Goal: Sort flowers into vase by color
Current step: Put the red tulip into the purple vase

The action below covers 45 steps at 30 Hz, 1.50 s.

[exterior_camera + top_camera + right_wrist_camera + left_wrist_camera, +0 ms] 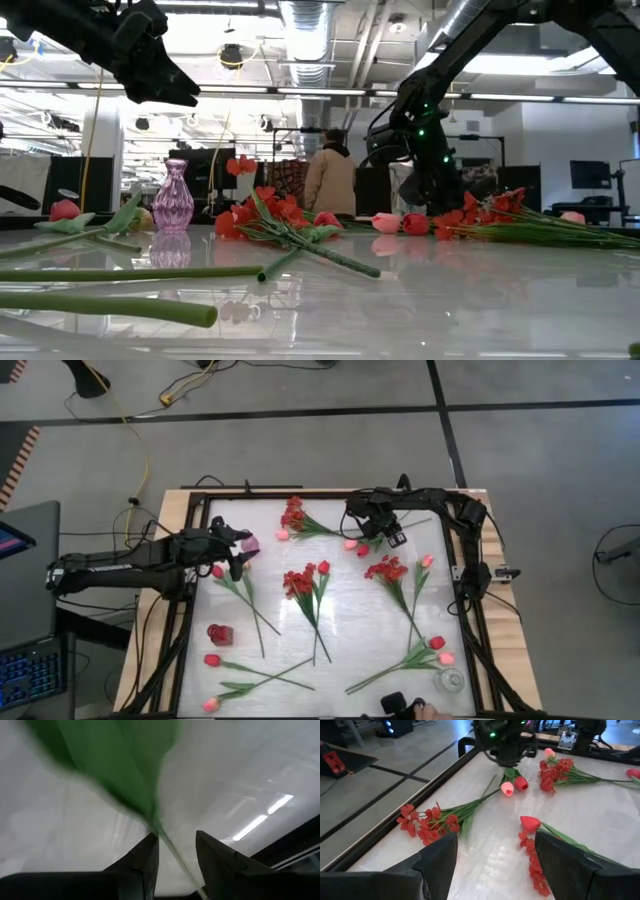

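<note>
Flowers lie scattered flat on the white table top: red blossom sprays (pixel 299 582), (pixel 293 515), (pixel 386 569), and red and pink tulips, among them a pair (pixel 356 545) at the far side. My right gripper (pixel 372 532) is down at the table over that pair's stems. It is open, and in its wrist view a thin green stem (pixel 172 852) runs between its fingers below a blurred leaf (pixel 115 765). My left gripper (pixel 237 555) is open, holds nothing, and hangs high (pixel 165 85) above the purple vase (pixel 173 197). My right gripper (pixel 177 837) comes from above with one finger on each side of the green stem (pixel 165 842), fingers across it. The stem lies close along one finger (pixel 150 852); whether it touches, I cannot tell. The flower lies on the table.
A small red vase (pixel 219 633) stands near the left edge and a clear glass vase (pixel 450 680) at the near right corner. A black frame (pixel 190 610) borders the table. A hand (pixel 418 708) shows at the near edge, and a person (pixel 330 180) stands beyond the table.
</note>
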{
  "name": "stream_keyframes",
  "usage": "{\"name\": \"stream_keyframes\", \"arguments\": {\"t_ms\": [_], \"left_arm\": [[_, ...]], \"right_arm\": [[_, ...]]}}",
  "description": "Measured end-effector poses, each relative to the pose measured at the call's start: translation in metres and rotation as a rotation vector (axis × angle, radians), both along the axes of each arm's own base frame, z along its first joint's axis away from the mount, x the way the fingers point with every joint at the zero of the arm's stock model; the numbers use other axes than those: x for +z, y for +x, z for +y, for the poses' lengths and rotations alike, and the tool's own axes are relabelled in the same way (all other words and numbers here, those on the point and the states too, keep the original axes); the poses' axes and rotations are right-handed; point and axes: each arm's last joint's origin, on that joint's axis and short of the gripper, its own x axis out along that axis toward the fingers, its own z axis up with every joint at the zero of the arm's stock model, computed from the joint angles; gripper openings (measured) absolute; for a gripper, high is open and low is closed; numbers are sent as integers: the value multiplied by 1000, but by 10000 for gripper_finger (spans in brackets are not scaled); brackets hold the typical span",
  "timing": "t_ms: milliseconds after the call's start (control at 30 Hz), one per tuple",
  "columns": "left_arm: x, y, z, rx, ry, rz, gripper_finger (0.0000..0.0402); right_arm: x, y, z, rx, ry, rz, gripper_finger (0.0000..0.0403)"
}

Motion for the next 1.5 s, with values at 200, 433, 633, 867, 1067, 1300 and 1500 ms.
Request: {"name": "stream_keyframes", "arguments": {"t_ms": [200, 433, 633, 867, 1067, 1300, 1500], "left_arm": [[-1, 0, 0, 0, -5, 2, 254], [-1, 0, 0, 0, -6, 3, 254], [-1, 0, 0, 0, -7, 3, 254], [-1, 0, 0, 0, -8, 3, 254], [-1, 0, 0, 1, -7, 3, 254], [-1, 0, 0, 1, -7, 3, 254], [-1, 0, 0, 4, -8, 1, 254]], "right_arm": [[-5, -1, 2, -9, 58, 11, 140], [-9, 4, 8, 16, 91, 2, 84], [-8, 3, 11, 18, 103, 16, 19], [-1, 2, 13, -17, 86, 0, 19], [26, 2, 21, 9, 43, -74, 19], [69, 0, 39, 12, -20, -224, 19], [108, 3, 57, -17, -16, -535, 19]]}}
